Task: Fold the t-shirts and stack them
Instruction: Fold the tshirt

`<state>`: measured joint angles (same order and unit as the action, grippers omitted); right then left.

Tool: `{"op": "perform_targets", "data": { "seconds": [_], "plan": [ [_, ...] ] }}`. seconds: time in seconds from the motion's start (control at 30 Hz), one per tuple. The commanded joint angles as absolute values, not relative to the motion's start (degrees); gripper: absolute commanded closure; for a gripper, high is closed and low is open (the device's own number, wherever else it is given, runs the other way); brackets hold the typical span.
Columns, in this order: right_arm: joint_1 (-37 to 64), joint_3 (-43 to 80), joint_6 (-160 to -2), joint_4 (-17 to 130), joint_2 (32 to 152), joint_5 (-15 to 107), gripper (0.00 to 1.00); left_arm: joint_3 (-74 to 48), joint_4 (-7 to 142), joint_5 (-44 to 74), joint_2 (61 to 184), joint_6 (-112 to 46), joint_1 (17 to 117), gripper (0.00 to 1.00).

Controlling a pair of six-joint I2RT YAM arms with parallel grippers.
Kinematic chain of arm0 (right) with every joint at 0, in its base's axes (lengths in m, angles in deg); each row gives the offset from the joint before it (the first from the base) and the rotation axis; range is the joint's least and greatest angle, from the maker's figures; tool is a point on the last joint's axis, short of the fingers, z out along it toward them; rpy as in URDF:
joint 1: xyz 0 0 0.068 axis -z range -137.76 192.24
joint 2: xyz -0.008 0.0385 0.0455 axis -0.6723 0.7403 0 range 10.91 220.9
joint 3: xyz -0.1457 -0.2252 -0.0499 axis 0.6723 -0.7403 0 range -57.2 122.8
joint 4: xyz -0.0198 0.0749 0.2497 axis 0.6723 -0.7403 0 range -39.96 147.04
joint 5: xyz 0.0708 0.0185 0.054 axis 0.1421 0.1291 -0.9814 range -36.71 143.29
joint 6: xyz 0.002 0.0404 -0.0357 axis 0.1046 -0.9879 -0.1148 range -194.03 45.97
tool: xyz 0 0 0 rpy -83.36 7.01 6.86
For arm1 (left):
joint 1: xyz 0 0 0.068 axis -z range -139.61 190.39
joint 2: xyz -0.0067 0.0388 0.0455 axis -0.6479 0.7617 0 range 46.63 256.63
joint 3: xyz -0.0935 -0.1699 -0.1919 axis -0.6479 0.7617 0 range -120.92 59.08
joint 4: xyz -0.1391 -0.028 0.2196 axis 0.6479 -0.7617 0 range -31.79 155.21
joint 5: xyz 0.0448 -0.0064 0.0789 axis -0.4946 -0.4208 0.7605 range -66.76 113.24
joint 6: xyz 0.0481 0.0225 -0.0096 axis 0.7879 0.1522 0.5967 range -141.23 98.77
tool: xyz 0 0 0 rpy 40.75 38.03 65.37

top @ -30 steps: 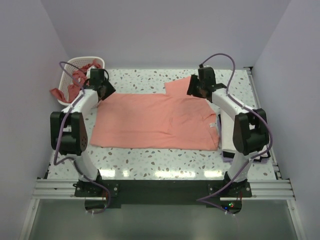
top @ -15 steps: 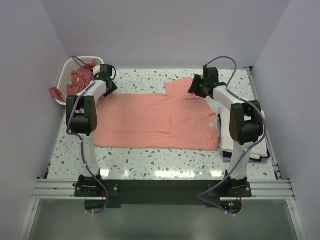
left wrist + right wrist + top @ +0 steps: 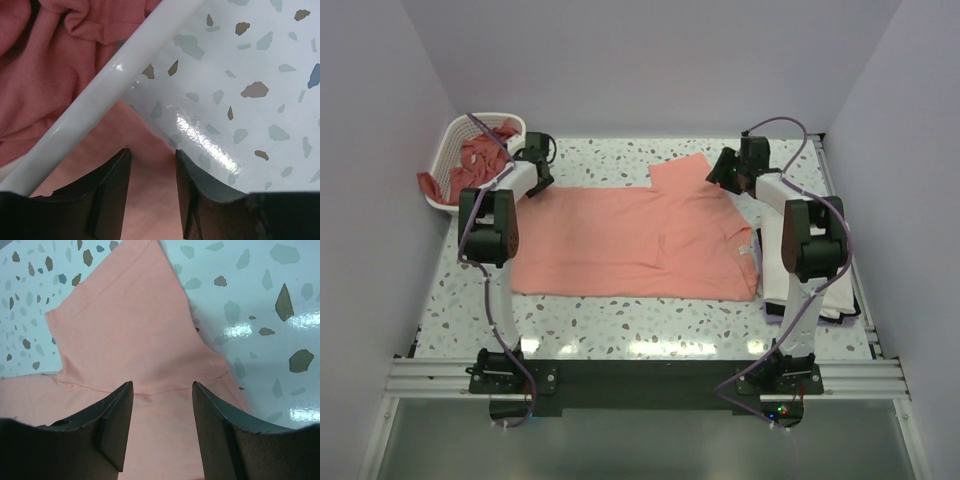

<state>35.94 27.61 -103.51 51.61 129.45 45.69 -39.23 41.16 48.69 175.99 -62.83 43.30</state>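
A salmon-pink t-shirt [image 3: 630, 240] lies spread flat across the middle of the table, one sleeve [image 3: 678, 172] pointing to the far side. My left gripper [image 3: 535, 180] is open at the shirt's far left corner; in the left wrist view [image 3: 152, 155] its jaws straddle that corner of cloth [image 3: 150, 200]. My right gripper [image 3: 725, 172] is open at the far right shoulder; in the right wrist view [image 3: 162, 390] its jaws straddle the sleeve seam, with the sleeve [image 3: 115, 305] just beyond. More pink t-shirts [image 3: 480, 155] fill the basket. A white cloth [image 3: 775, 275] lies at the right.
The white lattice basket [image 3: 455, 135] stands at the far left corner, a shirt hanging over its side; its rim [image 3: 100, 95] runs close beside my left fingers. Terrazzo tabletop [image 3: 610, 155] shows beyond the shirt. Walls close in on the left, right and far sides.
Both arms have swung their elbows toward the far side and stretched out low. The left gripper moved slightly right along the far edge, the right gripper slightly right. The shirt has not moved.
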Motion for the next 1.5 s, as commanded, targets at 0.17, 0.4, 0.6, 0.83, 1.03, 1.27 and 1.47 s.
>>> {"op": "perform_targets", "data": {
  "seconds": [0.17, 0.4, 0.6, 0.83, 1.03, 1.27, 1.47],
  "plan": [
    [36.2, 27.9, -104.1, 55.7, 129.3, 43.8, 0.46, -42.5, 39.5, 53.0, 178.4, -66.1, 43.2, 0.55],
    [36.5, 28.0, -104.0, 56.0, 128.9, 43.6, 0.46, -42.5, 40.5, 54.5, 176.6, -66.2, 44.4, 0.56],
    [36.8, 27.6, -104.7, 56.8, 128.6, 43.0, 0.46, -44.4, 39.4, 57.8, 175.7, -65.3, 45.6, 0.56],
    [36.8, 28.0, -105.1, 56.9, 128.9, 42.2, 0.46, -46.7, 38.2, 62.6, 177.1, -63.2, 48.1, 0.55],
    [37.6, 28.8, -105.2, 56.9, 129.8, 41.2, 0.46, -50.3, 34.8, 63.1, 180.1, -64.7, 48.2, 0.54],
    [38.2, 29.1, -105.8, 56.9, 130.7, 40.1, 0.46, -55.5, 30.1, 63.8, 184.6, -66.4, 48.2, 0.54],
    [38.5, 29.3, -105.8, 56.8, 131.2, 39.8, 0.46, -56.2, 28.3, 63.1, 186.5, -67.5, 48.2, 0.55]
  ]
}}
